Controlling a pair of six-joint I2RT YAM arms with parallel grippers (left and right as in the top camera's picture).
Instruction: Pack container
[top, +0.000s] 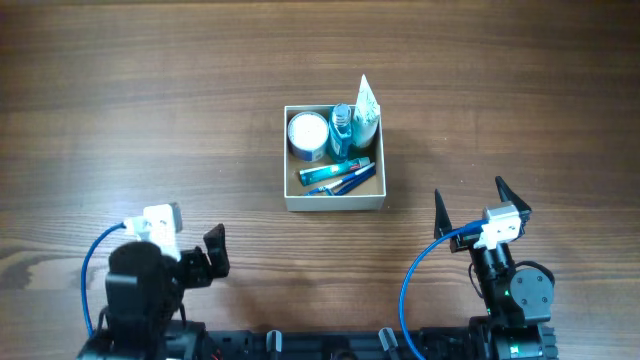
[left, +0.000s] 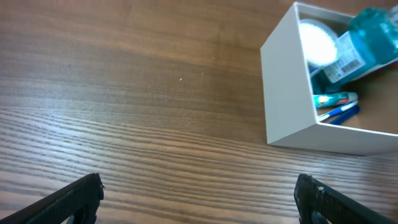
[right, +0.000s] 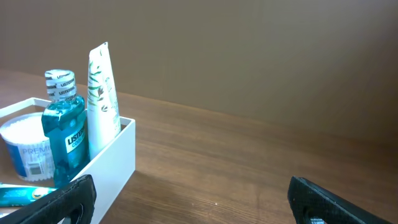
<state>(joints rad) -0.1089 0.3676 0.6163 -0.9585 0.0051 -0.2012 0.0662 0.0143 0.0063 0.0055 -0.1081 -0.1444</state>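
Note:
The container (top: 335, 203) is a square white-walled box with a tan inside, at the table's middle. It holds a white round jar (top: 308, 135), a blue mouthwash bottle (top: 343, 128), an upright white tube (top: 367, 103) and a teal toothpaste tube with blue pens (top: 338, 174). The container also shows in the left wrist view (left: 287, 93) and the right wrist view (right: 115, 155). My left gripper (top: 214, 252) is open and empty near the front left; its fingertips show in its wrist view (left: 199, 193). My right gripper (top: 470, 205) is open and empty at the front right (right: 189, 196).
The wooden table (top: 150, 110) lies bare around the container. The arm bases and blue cables sit at the front edge (top: 415, 290).

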